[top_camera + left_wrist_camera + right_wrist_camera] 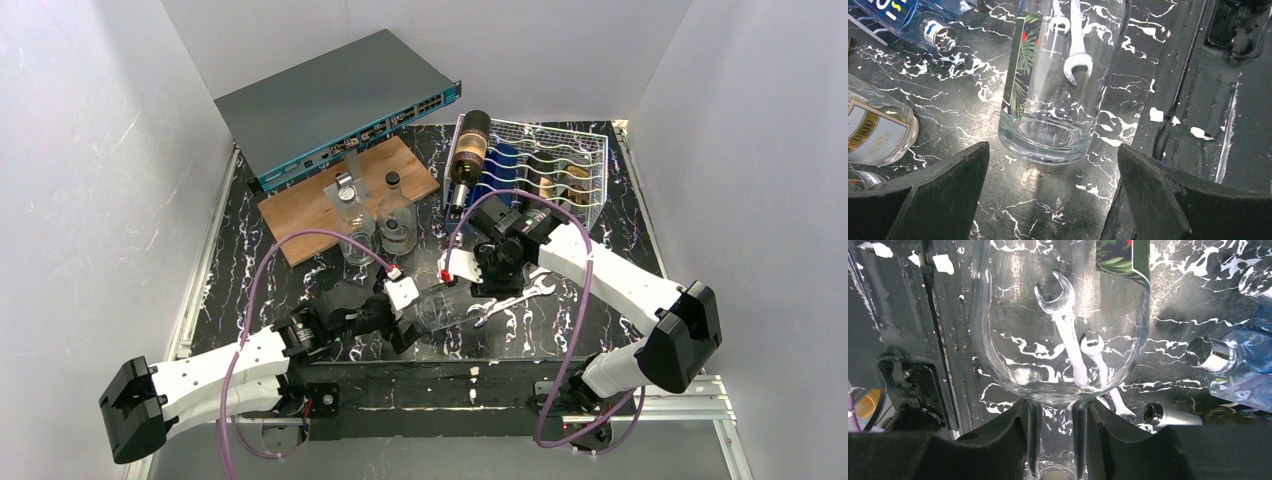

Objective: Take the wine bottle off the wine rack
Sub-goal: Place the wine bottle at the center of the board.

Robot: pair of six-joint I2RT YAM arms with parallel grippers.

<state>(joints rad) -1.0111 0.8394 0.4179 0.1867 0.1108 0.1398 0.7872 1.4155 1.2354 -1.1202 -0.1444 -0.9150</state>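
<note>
1. White-wire wine rack point(560, 170) is carrying a dark bottle point(468, 150) on its left end.
2. Clear bottle point(438, 308), likely the one wanted, is held level in front of the rack, off it.
3. Right tool point(1055, 415) is clamping its neck; left tool point(1052, 150) is gaping around its base, so keep it level.

Dark wine bottle point(468, 150) (lying) on wine rack point(592, 160).

"Rear left?"
"Grey switch point(335, 105). Wooden board point(300, 208) just before it, carrying glassware point(397, 225)."
"Front of the table point(620, 215)?"
"Clear bottle point(1048, 115) held level in the air, two wrenches point(510, 303) just beside."
</note>
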